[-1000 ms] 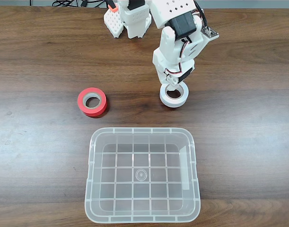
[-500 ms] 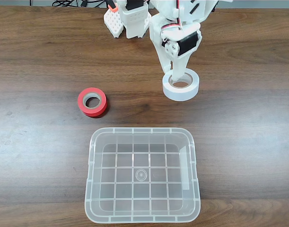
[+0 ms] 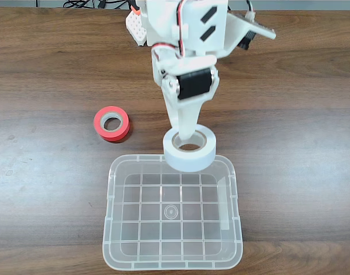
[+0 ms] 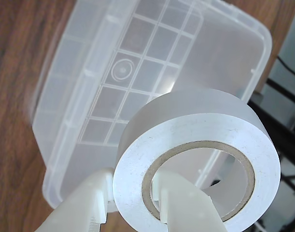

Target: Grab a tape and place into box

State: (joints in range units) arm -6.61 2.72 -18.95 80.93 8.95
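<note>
One white tape [image 3: 189,149] clamped by end effector [image 3: 186,134], one finger through hole, above box [image 3: 235,189] rim.

A dark brown wooden table [image 3: 43,69] carries everything. On it, in the fixed view, a red tape roll [image 3: 111,123] with a grey core lies flat at the left. The clear box [image 3: 173,263] sits at the near edge, close to the roll. The arm's white base [image 3: 141,26] stands at the far edge.
</note>
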